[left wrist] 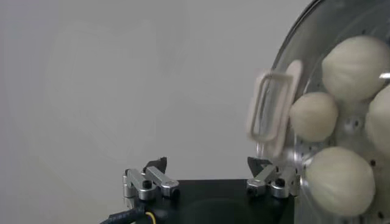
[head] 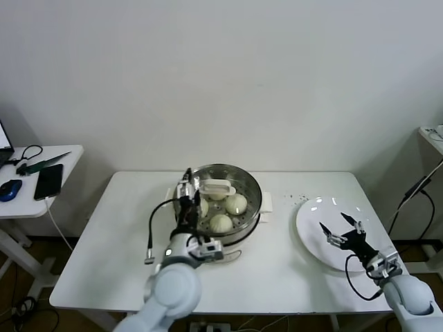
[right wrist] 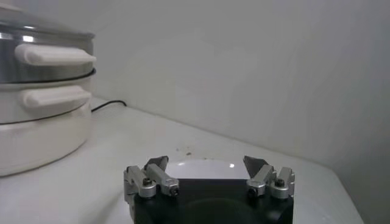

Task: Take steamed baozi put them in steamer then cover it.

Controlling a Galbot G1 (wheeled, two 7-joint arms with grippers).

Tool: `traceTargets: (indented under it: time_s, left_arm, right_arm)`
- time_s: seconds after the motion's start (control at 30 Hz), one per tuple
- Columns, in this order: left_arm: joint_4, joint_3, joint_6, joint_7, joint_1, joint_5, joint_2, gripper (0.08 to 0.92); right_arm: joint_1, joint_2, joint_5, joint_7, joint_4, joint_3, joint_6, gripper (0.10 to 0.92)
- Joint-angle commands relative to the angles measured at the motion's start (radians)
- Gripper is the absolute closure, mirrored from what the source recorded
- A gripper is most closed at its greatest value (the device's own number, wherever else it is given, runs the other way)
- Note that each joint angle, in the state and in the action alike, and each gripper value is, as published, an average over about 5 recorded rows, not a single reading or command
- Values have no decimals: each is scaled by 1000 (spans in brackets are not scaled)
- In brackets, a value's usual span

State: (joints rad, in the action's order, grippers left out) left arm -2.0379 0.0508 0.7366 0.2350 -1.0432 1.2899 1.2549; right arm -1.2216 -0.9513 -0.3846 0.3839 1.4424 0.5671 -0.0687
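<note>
1. Left gripper [head: 188, 188]: fingers spread apart, holding nothing, sitting at the steamer's rim on the side toward the desk's left edge. In the left wrist view [left wrist: 207, 176] one fingertip is just beside the cover's metal rim; I cannot tell if it touches.
2. Cover [head: 223, 190]: glass lid appears seated over the steamer [head: 255, 185], its white handle on top near the rim. Buns visible through the glass.
3. Steamed baozi [head: 235, 203]: inside the basket under the lid; three or four show in the wrist view [left wrist: 339, 181].
4. Steamer stands mid-desk, nearer the back edge, on its cream pot base.
5. Judgement: covering step looks all but done. Doing it well now means lifting the open fingers straight away from the rim, no sideways drag, so the lid isn't nudged off seat.
6. Left arm pose: forearm reaches up from the front edge, wrist held level at the steamer's left side, cable looping beside it.
7. Right gripper [head: 342, 229]: open, empty, idle over the white plate [head: 311, 214] near the desk's right edge.
</note>
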Motion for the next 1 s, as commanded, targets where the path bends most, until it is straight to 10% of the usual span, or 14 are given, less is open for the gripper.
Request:
traceTargets:
  time_s: [0.03,0.4,1.0]
  left_arm:
    - [-91,-287,-270,-291,-146,-544,-98,177]
    - [40,-638,-635,-395,-330,-1235,-7,177]
    - [76,-724,-709,-291,-446,-1432,95,177]
  right_arm:
    - [5,-11,-26,-22,27,9,27,203]
    - [5,-40,-23,-41,95,10,-2,203]
    - [-80,-99,-3,-66,162,47,-76,203]
